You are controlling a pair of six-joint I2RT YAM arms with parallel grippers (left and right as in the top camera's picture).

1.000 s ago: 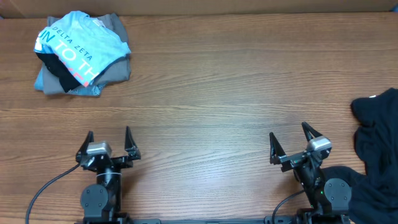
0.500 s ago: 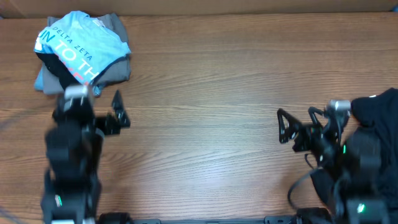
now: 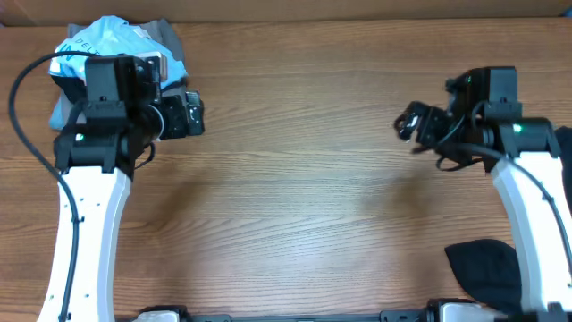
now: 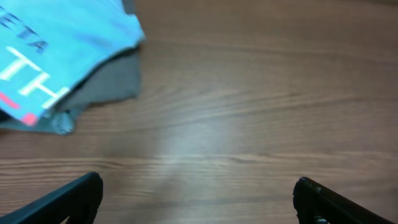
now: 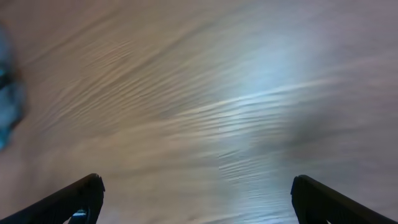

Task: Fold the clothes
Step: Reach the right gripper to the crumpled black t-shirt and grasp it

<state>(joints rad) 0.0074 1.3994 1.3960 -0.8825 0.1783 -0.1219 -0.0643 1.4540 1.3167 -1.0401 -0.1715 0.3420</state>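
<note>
Clothes (image 3: 566, 161): black heap, mostly hidden just outboard of the right arm (image 3: 527, 215).
Handling: judged soft, light, limp; to be pinched at an edge.
Left gripper (image 4: 198, 190), right gripper (image 5: 196, 186): spread wide, nothing held.

The clothes (image 3: 480, 268) show in the overhead view as a plain black piece of soft fabric at the near right corner of the wooden surface (image 3: 304, 179). The visible patch is dark and matte, with no print or label showing on it. Its outline is rounded and irregular, tapering to a blunt point on its left side, so it lies loose and crumpled rather than flat or folded. The right arm (image 3: 523, 224) crosses over it and hides the rest, so its full extent cannot be told.
</note>
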